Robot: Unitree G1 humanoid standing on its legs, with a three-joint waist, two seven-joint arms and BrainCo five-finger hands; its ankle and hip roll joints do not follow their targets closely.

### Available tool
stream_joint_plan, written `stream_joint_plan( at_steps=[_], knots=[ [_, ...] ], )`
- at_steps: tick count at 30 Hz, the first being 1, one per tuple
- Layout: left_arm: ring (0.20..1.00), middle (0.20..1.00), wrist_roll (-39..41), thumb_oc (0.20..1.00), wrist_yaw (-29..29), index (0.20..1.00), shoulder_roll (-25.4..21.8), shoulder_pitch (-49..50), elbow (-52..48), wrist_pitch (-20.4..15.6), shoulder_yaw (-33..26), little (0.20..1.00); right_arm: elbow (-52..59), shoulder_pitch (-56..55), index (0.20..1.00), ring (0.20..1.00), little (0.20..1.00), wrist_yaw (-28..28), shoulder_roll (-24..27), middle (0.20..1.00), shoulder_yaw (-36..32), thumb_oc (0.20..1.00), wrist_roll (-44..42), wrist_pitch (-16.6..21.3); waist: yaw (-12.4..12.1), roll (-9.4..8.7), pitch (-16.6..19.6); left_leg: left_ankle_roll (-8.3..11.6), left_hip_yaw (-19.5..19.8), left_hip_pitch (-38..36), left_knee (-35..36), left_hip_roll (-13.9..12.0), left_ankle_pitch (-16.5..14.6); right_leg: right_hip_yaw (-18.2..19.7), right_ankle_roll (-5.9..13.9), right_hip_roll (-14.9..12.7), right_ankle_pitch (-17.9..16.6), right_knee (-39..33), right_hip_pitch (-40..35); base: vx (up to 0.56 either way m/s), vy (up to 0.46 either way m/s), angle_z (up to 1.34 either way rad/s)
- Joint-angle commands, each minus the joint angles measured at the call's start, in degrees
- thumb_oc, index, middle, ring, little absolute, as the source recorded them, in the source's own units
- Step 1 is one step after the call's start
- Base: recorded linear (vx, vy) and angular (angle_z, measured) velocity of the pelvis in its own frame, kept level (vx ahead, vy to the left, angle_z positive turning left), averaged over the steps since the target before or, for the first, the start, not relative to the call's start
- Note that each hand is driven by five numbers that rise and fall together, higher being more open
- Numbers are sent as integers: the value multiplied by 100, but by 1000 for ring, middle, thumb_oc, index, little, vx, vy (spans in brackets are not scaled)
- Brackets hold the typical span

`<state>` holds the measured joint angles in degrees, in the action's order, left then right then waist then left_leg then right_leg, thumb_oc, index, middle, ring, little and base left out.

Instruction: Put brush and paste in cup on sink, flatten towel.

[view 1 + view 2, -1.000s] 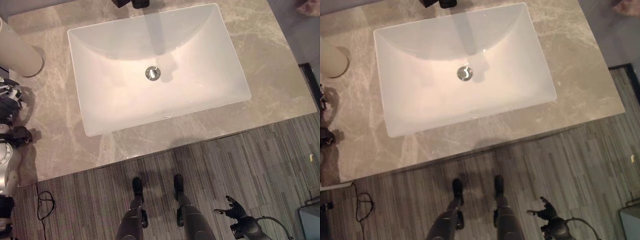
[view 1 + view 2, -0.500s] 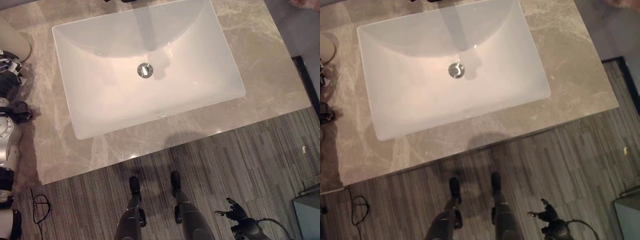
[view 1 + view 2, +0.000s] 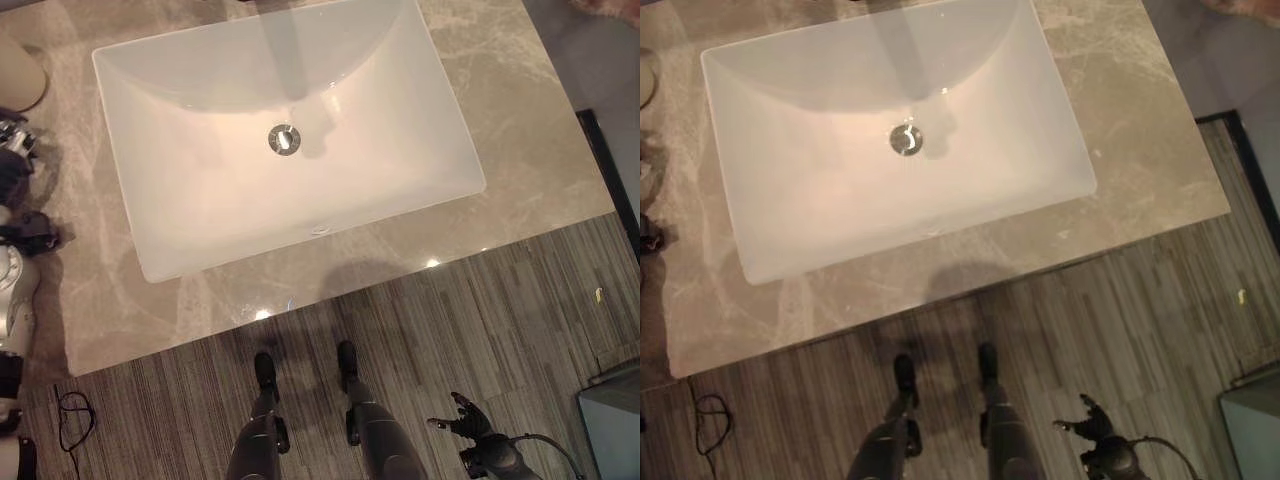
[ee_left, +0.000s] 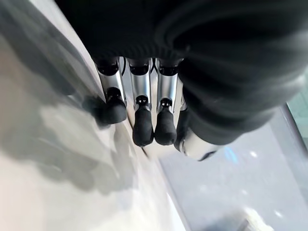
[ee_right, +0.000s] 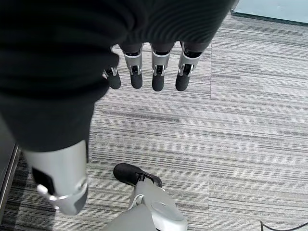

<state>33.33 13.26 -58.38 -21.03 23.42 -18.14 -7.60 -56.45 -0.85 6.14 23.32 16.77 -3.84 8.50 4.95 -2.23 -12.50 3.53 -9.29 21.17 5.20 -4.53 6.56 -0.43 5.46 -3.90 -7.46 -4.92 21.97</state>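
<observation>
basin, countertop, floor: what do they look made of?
Basin: glossy white, probably ceramic, given its smooth sheen.
Countertop: grey-beige with pale veins and light glints, looks like polished marble or an imitation.
Floor: matte grey streaked strips, possibly carpet tile or vinyl plank.

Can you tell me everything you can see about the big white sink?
The sink is a big white rectangular basin with rounded inner corners, smooth and glossy like ceramic. It is set in a grey-brown marbled countertop, which borders it on all four sides. A round metal drain sits in the bottom, nearer the back. The basin looks empty and dry, with a soft shadow across its back part. Neither hand touches it.
</observation>
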Motion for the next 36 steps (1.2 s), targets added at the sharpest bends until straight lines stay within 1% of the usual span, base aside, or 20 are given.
stream_joint_plan(
  at_steps=[1, 2, 6, 9, 11, 13, 14, 18, 25, 32, 36],
  knots=[
    [200, 200, -47, 200, 110, 200, -345, -257, 506, -43, 17, 200, 18, -85, 1000, 1000, 1000, 20, 187, 1000, -37, 1000, -144, 17, 39, 41, 152, 144, 189, -173, -20, 46, -87, -96, 518, -383, 38, -8, -270, 0, 0, 0],
    [200, 200, -89, 200, 135, 200, -449, -413, 654, -25, 90, 200, 50, -86, 1000, 1000, 1000, 6, 206, 1000, -22, 1000, -149, 24, 53, 39, 131, 143, 196, -183, -20, 46, -101, -100, 523, -379, 48, -8, -288, 0, 0, 0],
    [200, 200, -142, 200, 183, 200, -599, -765, 873, -5, 293, 200, 67, -76, 1000, 1000, 1000, -8, 224, 1000, 7, 1000, -152, 31, 77, 31, 129, 147, 192, -137, -20, 40, -71, -96, 532, -380, 18, -8, -237, 0, 0, 0],
    [200, 200, -160, 200, 236, 200, -723, -1219, 1147, 32, 581, 200, 49, -53, 1000, 1000, 1000, -6, 238, 1000, 66, 1000, -173, 23, 119, 3, 118, 146, 187, -125, -20, 31, -64, -93, 543, -377, 4, -8, -222, -3, 2, 1],
    [200, 200, -151, 200, 316, 200, -726, -1586, 1313, 33, 802, 200, 26, -22, 1000, 1000, 1000, -13, 254, 1000, 119, 1000, -184, 23, 140, -23, 101, 151, 191, -103, -20, 19, -55, -94, 549, -374, -12, -8, -203, 0, 0, 0],
    [200, 200, -150, 200, 383, 200, -720, -2005, 1458, 33, 1074, 200, -2, 4, 1000, 1000, 1000, -18, 244, 1000, 172, 1000, -210, 23, 169, -65, 89, 151, 199, -96, -20, 11, -66, -94, 563, -360, -15, -8, -193, 1, 1, -2],
    [200, 200, -132, 200, 418, 200, -736, -2343, 1609, 42, 1305, 200, -8, 12, 1000, 1000, 1000, -20, 228, 1000, 198, 1000, -240, 22, 191, -109, 91, 153, 188, -61, -20, -4, -43, -83, 575, -351, -53, -8, -152, 0, 0, 0],
    [200, 200, -116, 200, 487, 200, -791, -2949, 2008, 75, 1715, 200, -17, 15, 1000, 1000, 1000, -35, 200, 1000, 263, 1000, -292, 28, 251, -213, 101, 157, 182, -55, -20, -45, -50, -73, 591, -326, -56, -8, -156, 0, 0, 0],
    [200, 200, -104, 200, 446, 200, -757, -3401, 2489, 157, 2078, 200, -14, -15, 1000, 1000, 1000, -88, 155, 1000, 393, 1000, -365, 39, 316, -375, 145, 155, 204, -48, -20, -93, -49, -29, 595, -298, -79, -8, -151, 5, 2, -2],
    [200, 200, -315, 200, 455, 200, -932, -3269, 2603, 251, 2005, 200, -39, -57, 1000, 1000, 1000, -100, 173, 1000, 396, 1000, -317, 55, 254, -368, 163, 136, 219, -57, -20, -68, -60, -44, 585, -308, -56, -8, -167, -1, 0, 0],
    [200, 200, -395, 200, 495, 200, -994, -3606, 2922, 322, 2218, 200, -52, -48, 1000, 1000, 1000, -99, 234, 1000, 388, 1000, -323, 72, 250, -340, 142, 132, 220, -26, -20, -50, -56, -57, 600, -320, -80, -8, -137, 0, 0, 0]
  ],
)
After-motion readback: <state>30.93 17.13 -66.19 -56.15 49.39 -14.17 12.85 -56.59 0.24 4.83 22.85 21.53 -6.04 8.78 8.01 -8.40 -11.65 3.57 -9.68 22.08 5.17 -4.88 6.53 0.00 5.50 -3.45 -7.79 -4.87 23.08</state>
